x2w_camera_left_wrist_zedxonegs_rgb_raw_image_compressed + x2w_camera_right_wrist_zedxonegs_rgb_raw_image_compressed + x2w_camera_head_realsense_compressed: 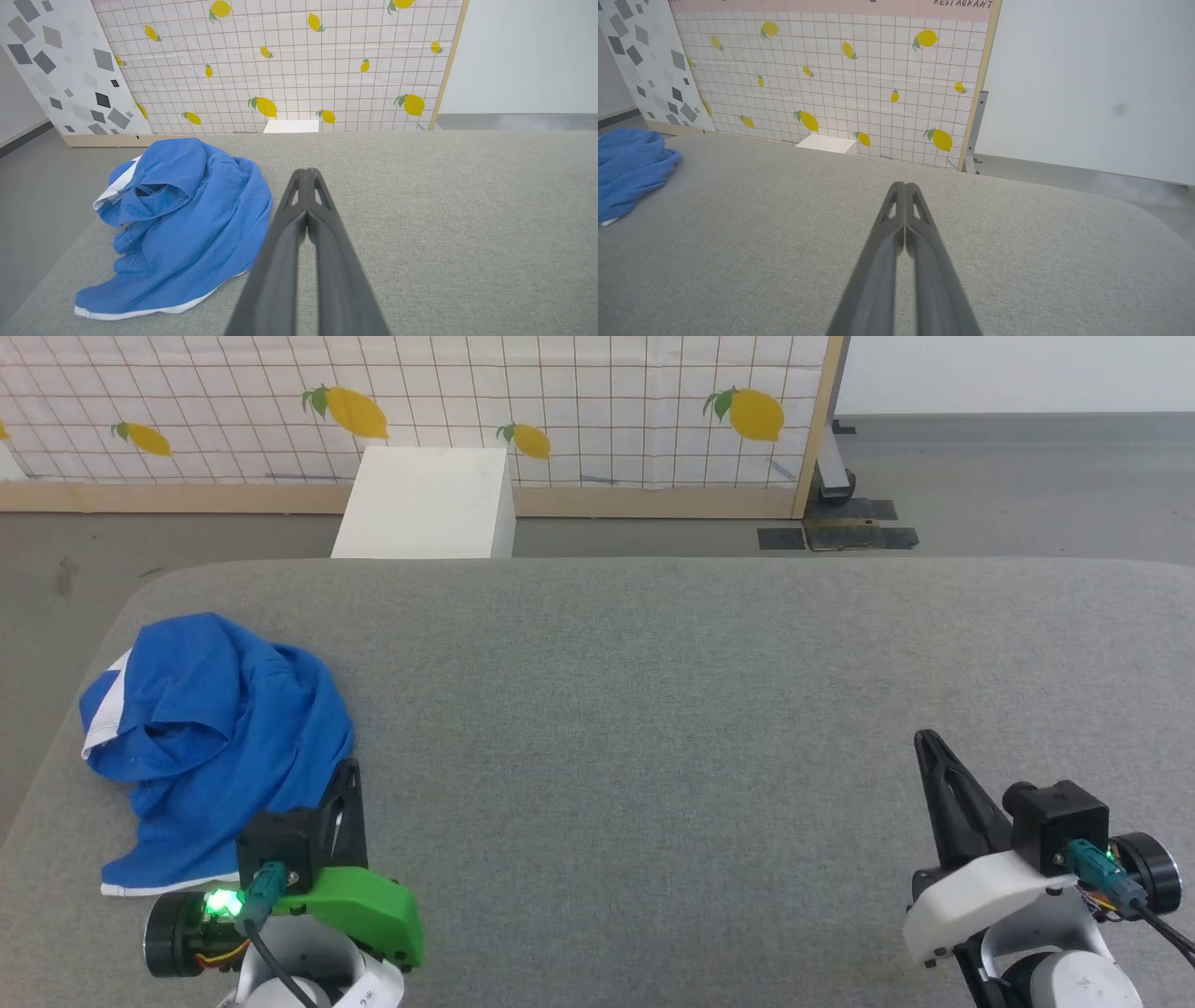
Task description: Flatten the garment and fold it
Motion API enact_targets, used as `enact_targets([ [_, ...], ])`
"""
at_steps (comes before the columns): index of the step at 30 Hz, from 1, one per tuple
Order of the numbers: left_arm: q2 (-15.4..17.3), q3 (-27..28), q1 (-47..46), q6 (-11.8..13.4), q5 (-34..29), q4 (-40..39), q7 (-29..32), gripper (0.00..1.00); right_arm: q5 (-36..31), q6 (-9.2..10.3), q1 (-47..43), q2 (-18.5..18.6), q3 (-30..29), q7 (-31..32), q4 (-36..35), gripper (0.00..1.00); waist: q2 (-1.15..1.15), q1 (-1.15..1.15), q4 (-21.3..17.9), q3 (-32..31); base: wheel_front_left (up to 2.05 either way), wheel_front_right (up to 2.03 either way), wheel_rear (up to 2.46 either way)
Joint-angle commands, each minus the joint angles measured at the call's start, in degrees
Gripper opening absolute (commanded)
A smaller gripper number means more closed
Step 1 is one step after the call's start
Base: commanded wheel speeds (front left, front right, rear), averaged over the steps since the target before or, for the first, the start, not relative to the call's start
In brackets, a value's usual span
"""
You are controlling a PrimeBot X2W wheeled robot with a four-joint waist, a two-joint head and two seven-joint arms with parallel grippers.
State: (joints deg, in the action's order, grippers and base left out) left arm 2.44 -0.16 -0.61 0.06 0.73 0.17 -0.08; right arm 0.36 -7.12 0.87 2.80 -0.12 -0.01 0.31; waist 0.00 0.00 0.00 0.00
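The garment (210, 747) is a bright blue crumpled heap with white trim, lying near the left end of the grey padded table (653, 709). In the left wrist view the garment (187, 224) lies just left of my fingers, and in the right wrist view the garment (626, 172) sits at the far left edge. My left gripper (347, 770) is shut and empty, its tips close beside the heap's right edge. My right gripper (926, 739) is shut and empty, far to the right over bare table. Both pairs of fingers are pressed together: left gripper (307, 173), right gripper (903, 186).
A white box (425, 504) stands on the floor behind the table. A lemon-print grid panel (467, 401) with a wooden frame runs along the back. The table's rounded left edge (56, 747) is close to the garment; grey floor lies beyond it.
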Motion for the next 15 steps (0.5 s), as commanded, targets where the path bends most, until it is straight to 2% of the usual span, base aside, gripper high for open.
enact_targets([
  [1, 0.43, 0.16, 0.61, -0.06, -0.73, -0.17, 0.08, 0.00, -0.36, -0.36, -0.87, 0.08, 0.12, 0.01, -0.31, 0.00, 0.00, 0.00, 0.00, 0.00, 0.00, 0.00, 0.00],
  [9, 0.43, 0.16, 0.61, -0.06, -0.73, -0.17, 0.08, 0.00, -0.36, -0.36, -0.87, 0.08, 0.12, 0.01, -0.31, 0.00, 0.00, 0.00, 0.00, 0.00, 0.00, 0.00, 0.00],
  [10, 0.00, 0.01, 0.00, 0.00, 0.00, 0.00, 0.00, 1.00, 0.00, 0.00, 0.00, 0.00, 0.00, 0.00, 0.00, 1.00, 0.00, 0.00, 0.00, 0.00, 0.00, 0.00, 0.00],
  [15, -0.07, -0.31, -0.06, 0.06, 0.37, 0.15, -0.21, 1.00, -0.08, 0.05, 0.02, 0.00, -0.06, -0.19, 0.10, 1.00, 0.00, 0.00, 0.00, 0.01, 0.00, 0.00, 0.00],
])
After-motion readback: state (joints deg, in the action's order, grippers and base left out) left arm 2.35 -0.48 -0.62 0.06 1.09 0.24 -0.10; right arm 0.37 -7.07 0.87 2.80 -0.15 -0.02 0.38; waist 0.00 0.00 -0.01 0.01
